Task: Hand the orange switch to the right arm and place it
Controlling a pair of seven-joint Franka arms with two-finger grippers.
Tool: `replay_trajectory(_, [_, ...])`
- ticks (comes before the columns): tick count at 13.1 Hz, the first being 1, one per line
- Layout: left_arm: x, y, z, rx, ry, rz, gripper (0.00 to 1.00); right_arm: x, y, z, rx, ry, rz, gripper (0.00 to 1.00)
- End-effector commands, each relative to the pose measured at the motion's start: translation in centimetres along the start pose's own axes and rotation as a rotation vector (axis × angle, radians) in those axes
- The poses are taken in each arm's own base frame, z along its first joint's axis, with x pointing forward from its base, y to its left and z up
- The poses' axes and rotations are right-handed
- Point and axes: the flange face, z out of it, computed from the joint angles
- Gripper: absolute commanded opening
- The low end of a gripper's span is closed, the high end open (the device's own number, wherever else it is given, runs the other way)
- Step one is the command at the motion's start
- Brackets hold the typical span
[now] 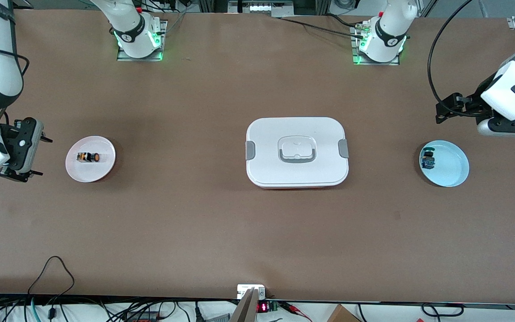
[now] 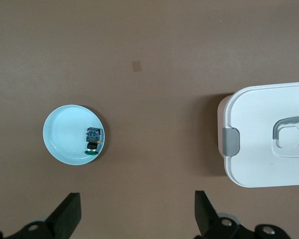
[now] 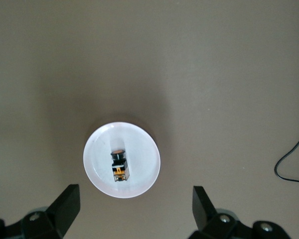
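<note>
Orange switch [image 1: 88, 157] lies on its side in the pink plate [image 1: 104, 170], which sits well toward the right arm's end of the table from the white lidded box [image 1: 297, 152] at the centre in the front view. The right gripper [image 1: 38, 154] hangs just beside that plate, farther still from the box, its fingers apart and holding nothing. On the box's other flank, toward the left arm's end, a pale blue plate [image 1: 452, 167] carries a dark switch with blue-green parts [image 1: 428, 160]; the left gripper [image 1: 446, 112] hovers close by, its fingers probably spread, though this view shows them poorly. The left wrist view shows two black fingers [image 2: 67, 215] wide apart and empty, the blue plate [image 2: 62, 137] and the box [image 2: 254, 129] below. The right wrist view shows black fingers [image 3: 65, 206] wide apart and empty, with the pink plate [image 3: 97, 164] and orange switch [image 3: 119, 165] between them.
</note>
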Motion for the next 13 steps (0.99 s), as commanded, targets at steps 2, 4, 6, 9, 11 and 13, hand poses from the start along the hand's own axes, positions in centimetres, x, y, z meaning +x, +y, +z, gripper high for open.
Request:
replay_trajectory(2, [0.2,-0.2,-0.5,0.023,-0.002,-0.001,1.00,3.5,-0.7,-3.0,0.000,0.004,0.203,1.00])
replay_trajectory(4, [0.2,-0.2,-0.5,0.023,-0.003,0.000,1.00,4.2,-1.4,-4.6,-0.010,0.057,0.270,1.00])
replay_trajectory(6, [0.2,-0.2,-0.5,0.023,-0.003,-0.001,1.00,4.7,-2.5,-6.0,-0.014,0.056,0.463,1.00])
replay_trajectory(9, [0.2,-0.2,-0.5,0.023,-0.003,-0.001,1.00,5.3,-3.9,-6.9,0.004,0.024,0.766,1.00])
replay_trajectory(11, [0.2,-0.2,-0.5,0.023,-0.003,-0.001,1.00,6.1,-5.1,-7.0,0.048,-0.013,0.957,1.00])
replay_trajectory(13, [0.2,-0.3,-0.5,0.023,-0.004,-0.003,1.00,6.0,-5.9,-7.3,0.066,-0.035,1.133,1.00])
